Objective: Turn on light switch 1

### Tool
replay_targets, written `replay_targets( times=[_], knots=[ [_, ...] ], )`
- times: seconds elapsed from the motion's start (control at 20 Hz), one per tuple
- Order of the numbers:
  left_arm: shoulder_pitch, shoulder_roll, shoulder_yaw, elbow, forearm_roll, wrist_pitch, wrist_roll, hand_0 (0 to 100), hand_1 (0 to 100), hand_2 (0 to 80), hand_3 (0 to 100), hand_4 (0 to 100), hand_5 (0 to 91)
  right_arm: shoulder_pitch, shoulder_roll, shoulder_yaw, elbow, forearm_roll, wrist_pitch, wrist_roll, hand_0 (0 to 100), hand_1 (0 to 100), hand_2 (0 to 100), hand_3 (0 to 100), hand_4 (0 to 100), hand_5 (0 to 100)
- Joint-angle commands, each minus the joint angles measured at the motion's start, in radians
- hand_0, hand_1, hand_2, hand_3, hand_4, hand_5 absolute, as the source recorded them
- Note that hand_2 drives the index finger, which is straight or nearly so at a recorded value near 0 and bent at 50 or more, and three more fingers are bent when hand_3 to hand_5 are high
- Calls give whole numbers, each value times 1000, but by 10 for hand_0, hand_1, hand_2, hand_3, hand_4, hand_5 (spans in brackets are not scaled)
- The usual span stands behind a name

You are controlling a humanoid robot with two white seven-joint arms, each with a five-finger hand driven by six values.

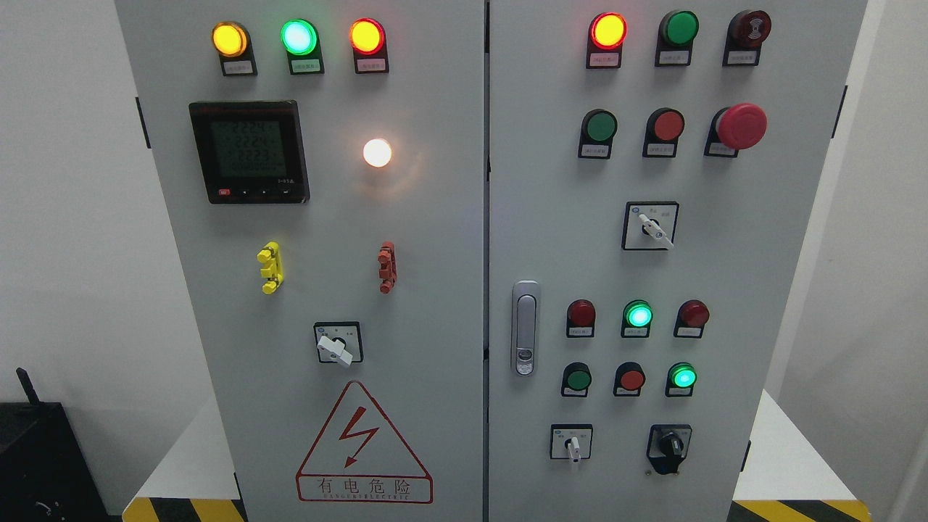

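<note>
Neither hand in view, state unknown. Which control is light switch 1 is unclear; likely the green pushbutton (pixel 601 126) on the cabinet's right door (pixel 725 275): rigid, springy, press its centre with 1 fingertip.

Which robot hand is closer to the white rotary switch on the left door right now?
Neither can be judged: no robot hand shows in the head view. The white rotary switch sits on the left door, above the red warning triangle, with nothing near it.

Grey cabinet (pixel 435 304); yellow, green, red lamps (pixel 298 37).
</note>
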Motion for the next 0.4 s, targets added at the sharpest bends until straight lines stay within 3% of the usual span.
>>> replay_targets(
  times=[0.0,0.35],
  knots=[
    [-14,-1,9,83,1,0,2,337,0,0,0,0,0,0,0,0,0,-25,1,-1,0,0,0,0,0,0],
    [-19,-1,9,83,1,-1,-1,342,0,0,0,0,0,0,0,0,0,-25,1,-1,0,0,0,0,0,0]
  ],
)
